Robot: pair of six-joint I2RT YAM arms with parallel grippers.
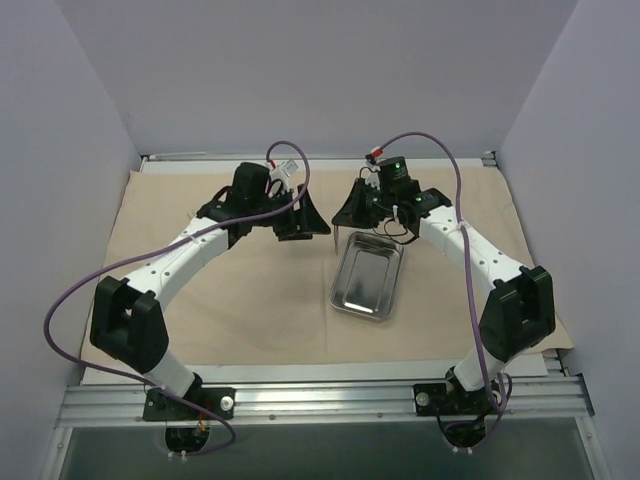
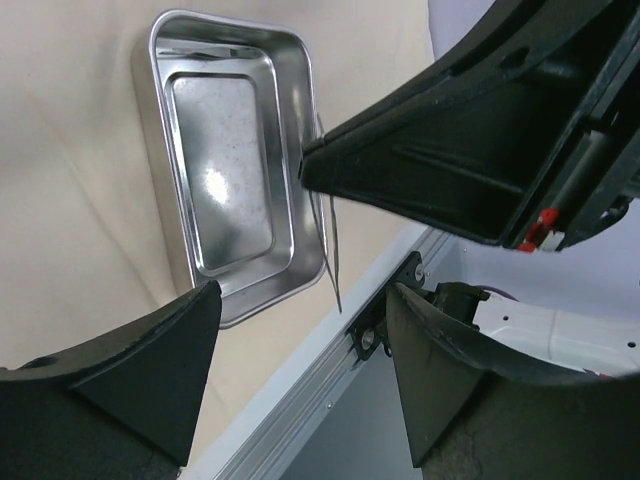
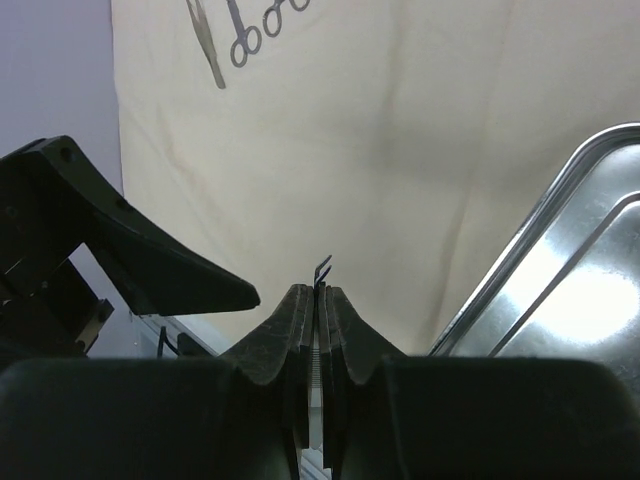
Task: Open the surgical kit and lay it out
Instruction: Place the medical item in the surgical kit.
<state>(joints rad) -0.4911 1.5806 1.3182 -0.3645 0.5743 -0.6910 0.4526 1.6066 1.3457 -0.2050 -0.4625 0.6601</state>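
Observation:
The beige cloth wrap (image 1: 250,300) lies spread flat over the table. On it, right of centre, stands the empty steel tray (image 1: 368,280), also in the left wrist view (image 2: 230,170) and at the right edge of the right wrist view (image 3: 570,270). My right gripper (image 1: 350,213) is shut on a thin metal instrument (image 3: 322,268) whose forked tip pokes out past the fingers; the instrument (image 2: 335,255) hangs down beside the tray's far left corner. My left gripper (image 1: 308,220) is open and empty (image 2: 300,345), close to the left of the right one. Several ring-handled instruments (image 3: 245,40) lie on the cloth.
An aluminium rail (image 1: 320,400) runs along the near table edge, carrying both arm bases. Grey walls close in the left, right and back. Purple cables (image 1: 60,310) loop from each arm. The cloth's right edge (image 1: 560,335) overhangs slightly.

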